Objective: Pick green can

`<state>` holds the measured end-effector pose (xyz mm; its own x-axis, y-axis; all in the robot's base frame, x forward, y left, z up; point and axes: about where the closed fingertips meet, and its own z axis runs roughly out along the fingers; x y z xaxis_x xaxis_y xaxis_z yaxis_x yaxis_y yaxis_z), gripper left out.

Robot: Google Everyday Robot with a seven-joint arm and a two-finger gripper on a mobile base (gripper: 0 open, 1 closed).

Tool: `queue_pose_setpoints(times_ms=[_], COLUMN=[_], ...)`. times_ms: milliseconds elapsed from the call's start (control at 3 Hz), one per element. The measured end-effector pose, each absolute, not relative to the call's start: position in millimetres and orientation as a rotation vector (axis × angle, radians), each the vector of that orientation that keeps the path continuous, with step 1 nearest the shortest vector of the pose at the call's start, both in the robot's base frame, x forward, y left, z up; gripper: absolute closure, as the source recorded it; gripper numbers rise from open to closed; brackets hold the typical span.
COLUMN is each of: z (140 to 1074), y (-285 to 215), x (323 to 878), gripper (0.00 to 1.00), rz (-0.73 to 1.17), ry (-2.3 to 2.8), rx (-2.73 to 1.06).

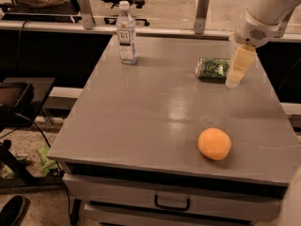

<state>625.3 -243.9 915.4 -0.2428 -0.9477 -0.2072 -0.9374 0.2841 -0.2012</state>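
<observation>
The green can [212,68] lies on its side on the grey table [155,107], toward the back right, its silvery end facing left. My gripper [236,72] hangs from the white arm at the upper right, its pale fingers pointing down, right beside the can's right end and partly in front of it. It holds nothing that I can see.
A clear water bottle [126,34] with a white cap stands at the back left of the table. An orange round fruit [214,143] sits near the front right. A drawer handle [171,204] is below the front edge. A dark chair [14,100] stands left of the table.
</observation>
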Motion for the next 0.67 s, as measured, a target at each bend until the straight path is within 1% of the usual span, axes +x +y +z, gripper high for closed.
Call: queue_pose_setpoints(times_ms=[667], z=[886], y=[-244], x=[667], gripper=[0.00], rz=[-0.005], ry=[2.287], rx=[-1.712])
